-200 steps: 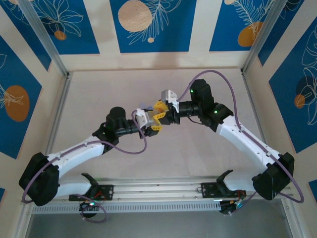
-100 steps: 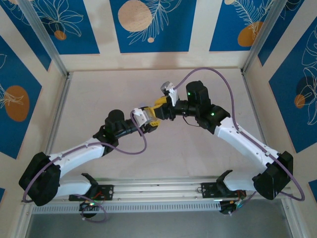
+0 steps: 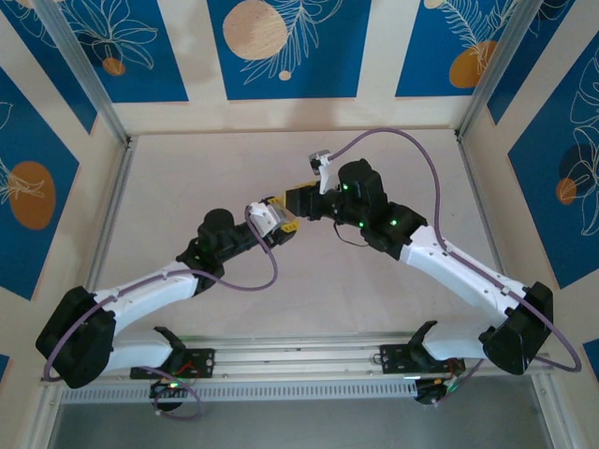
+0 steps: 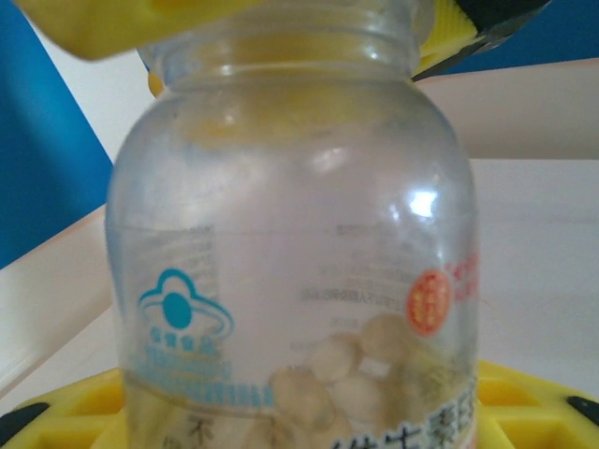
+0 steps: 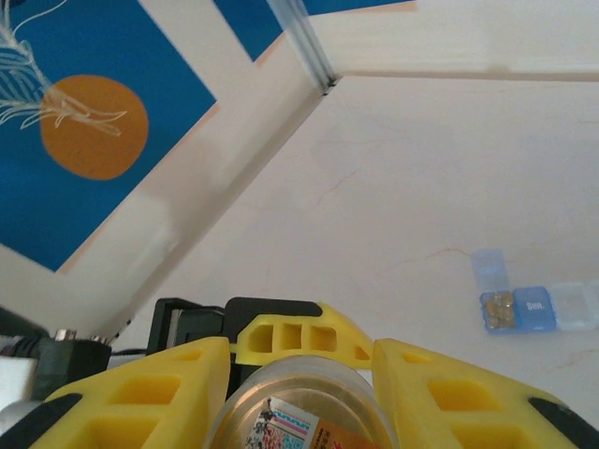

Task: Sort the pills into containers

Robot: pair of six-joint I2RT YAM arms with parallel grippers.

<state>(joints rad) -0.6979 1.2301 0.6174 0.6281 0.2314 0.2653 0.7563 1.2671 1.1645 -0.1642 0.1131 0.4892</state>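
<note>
- The left gripper (image 3: 284, 227) clamps the vial (image 4: 299, 262) by its body, pills (image 4: 346, 374) pooled at its lower end; a weak hold could let it twist.
- The right gripper (image 3: 301, 199) pinches the vial's neck; a jerk could scatter pills.
- The pill box (image 5: 529, 304) lies on the table (image 5: 421, 187) beyond; a pour could miss it.

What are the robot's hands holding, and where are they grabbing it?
They share one clear pill bottle. The left hand grips its lower body, and the right hand clamps around its neck at the top.
</note>
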